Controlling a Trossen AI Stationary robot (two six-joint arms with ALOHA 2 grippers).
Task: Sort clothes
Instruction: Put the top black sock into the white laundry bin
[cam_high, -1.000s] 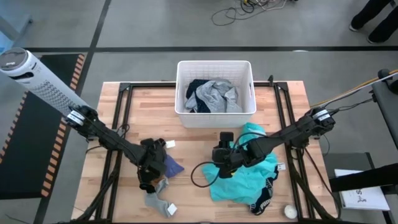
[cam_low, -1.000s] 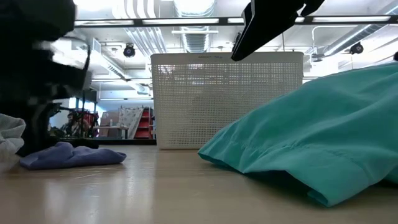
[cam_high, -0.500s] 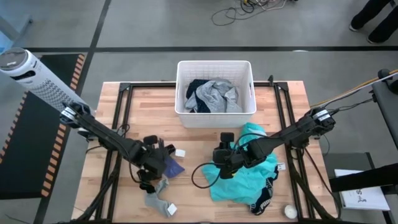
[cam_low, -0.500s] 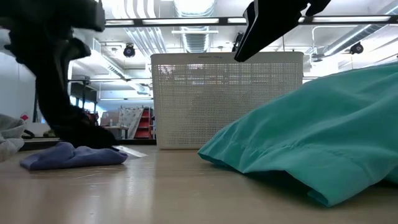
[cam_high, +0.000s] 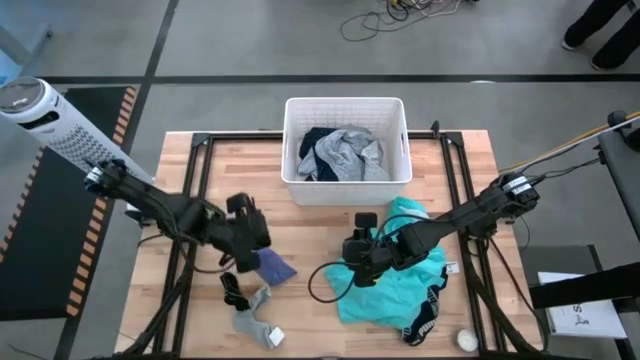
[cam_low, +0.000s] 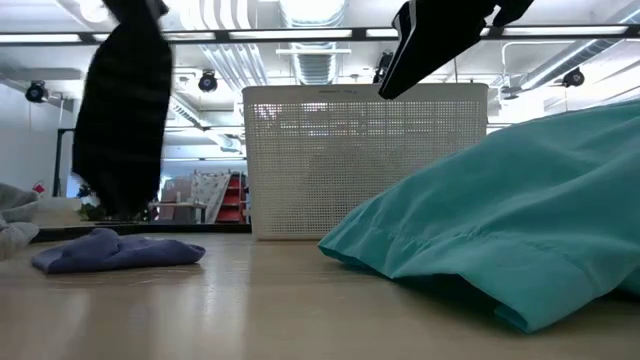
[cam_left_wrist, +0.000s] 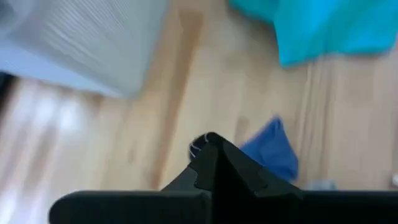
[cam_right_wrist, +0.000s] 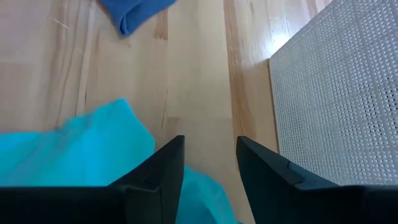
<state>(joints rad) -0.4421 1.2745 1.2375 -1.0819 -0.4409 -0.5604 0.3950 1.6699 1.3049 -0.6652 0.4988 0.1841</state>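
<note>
The white basket (cam_high: 346, 150) sits at the far side of the wooden table (cam_high: 470, 180), and everything here is placed from it. Inside the basket lie a grey shirt (cam_high: 350, 152) and a dark navy garment (cam_high: 312, 141).

The left gripper (cam_high: 243, 262) is near the basket's front left corner. Its jaws are pressed shut, and a black sock (cam_low: 125, 115) hangs down from them, off the table. In the low view the sock dangles to the left of the basket, above the small blue-purple cloth (cam_low: 112, 250). That cloth (cam_high: 272, 266) lies flat on the table in front of the basket, just beside the gripper. Farther from the basket, toward the table's near edge, lies a grey sock (cam_high: 250, 318), and beside it a second black sock (cam_high: 233, 288).

The right gripper (cam_high: 362, 270) is in front of the basket, a little to the right. Its 2 fingers (cam_right_wrist: 155, 171) stand partly apart with bare wood between them, and they hold nothing. The tips sit at the edge of the bright teal garment (cam_high: 398, 278), which spreads out in front of the basket's right corner. Its black-and-white band (cam_high: 424, 322) is at the end farthest from the basket. A small white ball (cam_high: 466, 340) rests past that, near the table's front right corner
</note>
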